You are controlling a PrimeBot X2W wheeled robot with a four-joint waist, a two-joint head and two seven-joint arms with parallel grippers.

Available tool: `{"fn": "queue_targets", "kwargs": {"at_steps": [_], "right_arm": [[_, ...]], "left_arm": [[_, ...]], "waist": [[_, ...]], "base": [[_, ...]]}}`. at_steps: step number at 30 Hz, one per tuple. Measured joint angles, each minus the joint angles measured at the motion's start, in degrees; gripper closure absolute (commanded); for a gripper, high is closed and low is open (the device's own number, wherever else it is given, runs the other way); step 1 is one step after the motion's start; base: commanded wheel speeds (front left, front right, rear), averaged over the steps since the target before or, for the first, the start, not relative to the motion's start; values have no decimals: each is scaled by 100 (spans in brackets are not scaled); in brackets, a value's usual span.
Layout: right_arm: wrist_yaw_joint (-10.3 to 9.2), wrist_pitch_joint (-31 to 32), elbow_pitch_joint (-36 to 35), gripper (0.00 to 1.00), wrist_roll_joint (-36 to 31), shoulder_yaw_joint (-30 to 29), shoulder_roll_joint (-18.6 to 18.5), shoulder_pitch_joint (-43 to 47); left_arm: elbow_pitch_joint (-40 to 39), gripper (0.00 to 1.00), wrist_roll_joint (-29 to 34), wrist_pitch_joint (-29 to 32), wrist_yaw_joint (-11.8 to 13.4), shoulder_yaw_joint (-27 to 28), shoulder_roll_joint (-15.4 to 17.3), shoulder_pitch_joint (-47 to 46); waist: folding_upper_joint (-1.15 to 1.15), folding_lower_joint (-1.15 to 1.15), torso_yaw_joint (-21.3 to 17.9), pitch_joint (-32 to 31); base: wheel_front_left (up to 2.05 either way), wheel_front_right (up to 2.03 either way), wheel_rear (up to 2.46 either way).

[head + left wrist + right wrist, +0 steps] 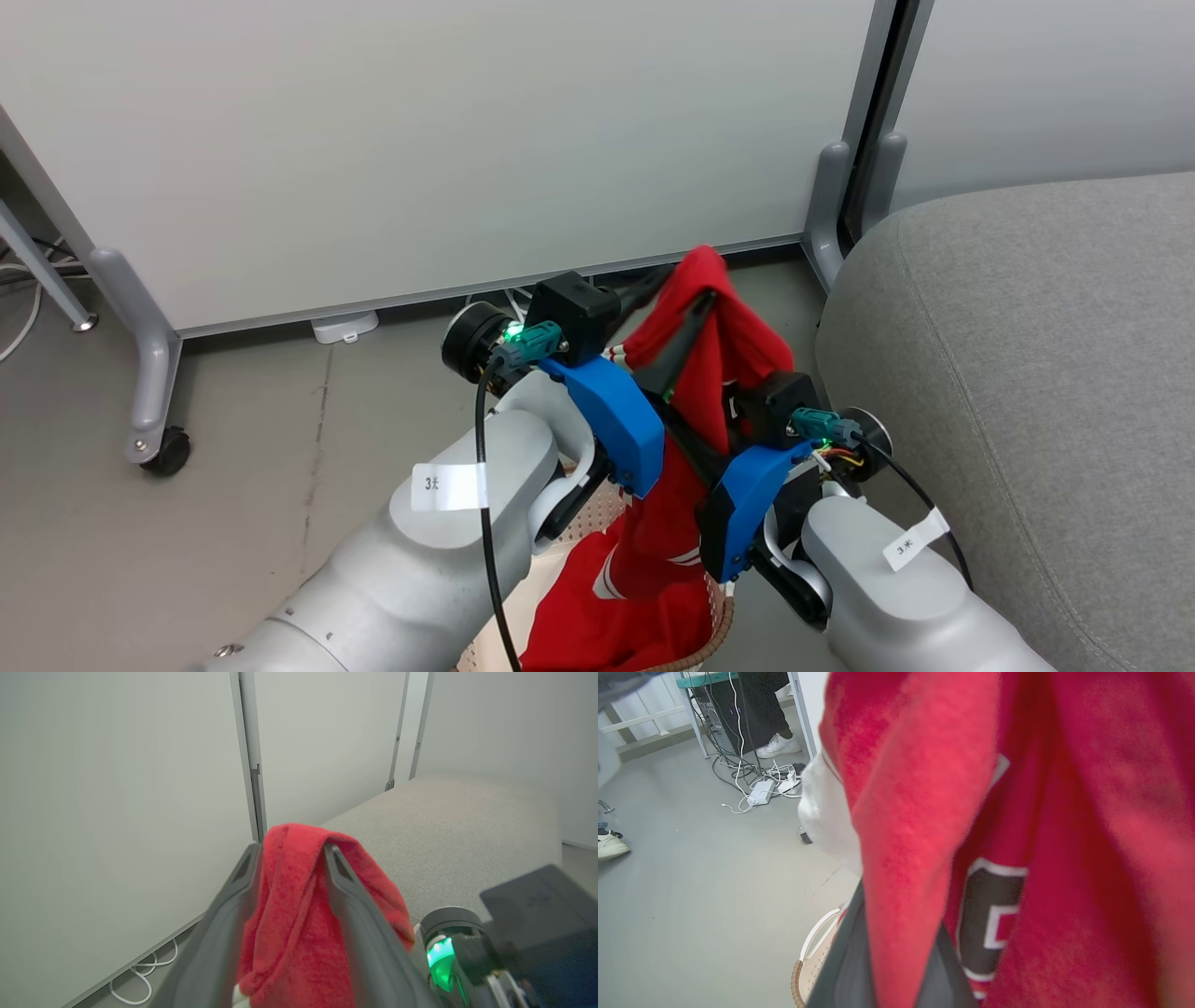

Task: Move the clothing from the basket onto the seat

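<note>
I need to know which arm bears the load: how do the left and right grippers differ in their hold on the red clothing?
The left gripper has its long dark fingers spread, the red fabric clothing draped over and between them; the right gripper is shut, pinching a fold. The left gripper is at the clothing's peak; the right gripper grips lower, nearer the cream perforated basket. Both touch the clothing, which trails into the basket.
</note>
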Motion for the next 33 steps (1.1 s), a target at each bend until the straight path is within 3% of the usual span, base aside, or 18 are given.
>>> {"fn": "queue_targets", "kwargs": {"at_steps": [12, 23, 33], "right_arm": [[0, -121, 100, 100, 74, 65, 0, -64], [0, -207, 144, 100, -12, -102, 0, -135], [0, -248, 86, 100, -83, -219, -1, -139]], "left_arm": [[-104, 0, 62, -68, 47, 186, 142, 207], [-1887, 0, 1188, -76, 202, 1603, 886, 2039], [-2540, 0, 1911, -76, 130, 2674, 1057, 3361]], "waist": [[0, 0, 5, 11], [0, 0, 12, 113], [0, 0, -34, 149]], "base": [[0, 0, 0], [0, 0, 0], [0, 0, 0]]}}
